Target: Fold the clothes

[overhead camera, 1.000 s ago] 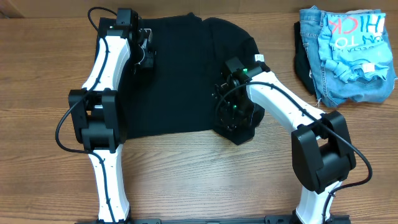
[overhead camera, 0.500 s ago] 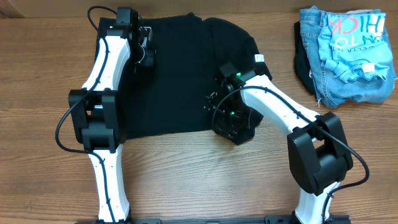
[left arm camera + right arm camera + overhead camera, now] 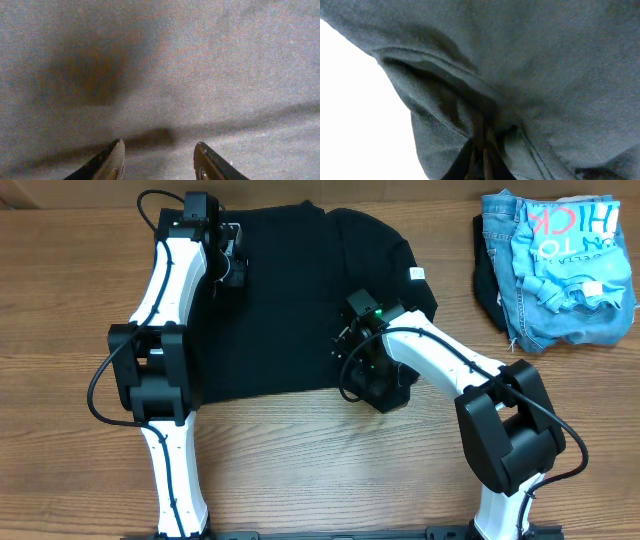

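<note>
The clothes, a black T-shirt (image 3: 290, 300), lie spread on the wooden table (image 3: 300, 470), with a small white label (image 3: 416, 273) at the right edge. My left gripper (image 3: 232, 268) rests at the shirt's upper left. In the left wrist view it is open (image 3: 159, 146), and flat black fabric (image 3: 200, 60) fills the gap between its fingers. My right gripper (image 3: 362, 380) is at the shirt's lower right corner. The right wrist view shows it shut (image 3: 479, 145) on a raised fold of hemmed fabric (image 3: 545, 60).
A heap of blue denim jeans with a light blue printed shirt (image 3: 560, 265) on top sits at the table's far right, with a dark item (image 3: 485, 285) at its left side. Both arm bases stand at the near edge.
My right gripper has closed on the shirt's lower right fold, and its wrist has shifted slightly left. The left arm has barely moved.
</note>
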You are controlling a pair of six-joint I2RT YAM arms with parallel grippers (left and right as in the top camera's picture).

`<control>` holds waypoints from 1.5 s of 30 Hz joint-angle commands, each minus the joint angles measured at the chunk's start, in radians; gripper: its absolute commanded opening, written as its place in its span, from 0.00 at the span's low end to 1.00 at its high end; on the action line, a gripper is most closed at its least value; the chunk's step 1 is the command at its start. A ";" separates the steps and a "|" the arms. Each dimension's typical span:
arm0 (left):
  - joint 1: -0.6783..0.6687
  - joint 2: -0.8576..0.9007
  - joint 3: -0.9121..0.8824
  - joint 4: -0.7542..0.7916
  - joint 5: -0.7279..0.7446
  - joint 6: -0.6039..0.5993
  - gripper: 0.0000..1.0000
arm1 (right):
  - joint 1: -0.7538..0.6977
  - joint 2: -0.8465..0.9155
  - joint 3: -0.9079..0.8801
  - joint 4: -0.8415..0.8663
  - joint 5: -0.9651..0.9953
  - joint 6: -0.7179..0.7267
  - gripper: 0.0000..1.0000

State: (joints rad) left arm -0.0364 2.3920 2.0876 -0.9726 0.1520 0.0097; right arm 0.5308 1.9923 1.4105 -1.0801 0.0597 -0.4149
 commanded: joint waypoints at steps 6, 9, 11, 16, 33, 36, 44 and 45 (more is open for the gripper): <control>0.005 0.014 0.002 0.001 -0.006 0.013 0.48 | 0.008 -0.031 0.169 -0.252 -0.454 0.023 0.04; 0.005 0.014 0.002 0.002 -0.006 0.013 0.48 | 0.047 -0.031 0.167 -0.275 -0.533 0.023 0.04; 0.005 0.014 0.002 0.002 -0.006 0.016 0.49 | 0.087 -0.031 0.167 -0.279 -0.533 0.023 0.04; 0.014 0.014 0.002 0.001 -0.006 0.017 0.49 | 0.143 -0.031 0.167 -0.294 -0.422 0.057 0.72; 0.030 0.014 0.002 -0.010 -0.006 0.017 0.50 | -0.180 -0.036 0.132 -0.145 -0.114 0.521 0.04; 0.030 0.014 0.002 -0.008 -0.006 0.017 0.50 | -0.180 -0.035 0.061 -0.090 -0.137 0.521 0.04; 0.030 0.014 0.002 -0.005 -0.006 0.016 0.50 | -0.180 -0.035 -0.087 0.045 -0.218 0.520 0.04; 0.030 0.014 0.002 -0.005 -0.006 0.016 0.50 | -0.180 -0.035 -0.108 0.064 -0.200 0.520 0.04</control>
State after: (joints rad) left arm -0.0170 2.3920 2.0876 -0.9794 0.1490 0.0097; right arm 0.3534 1.9778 1.3369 -1.0378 -0.1417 0.1009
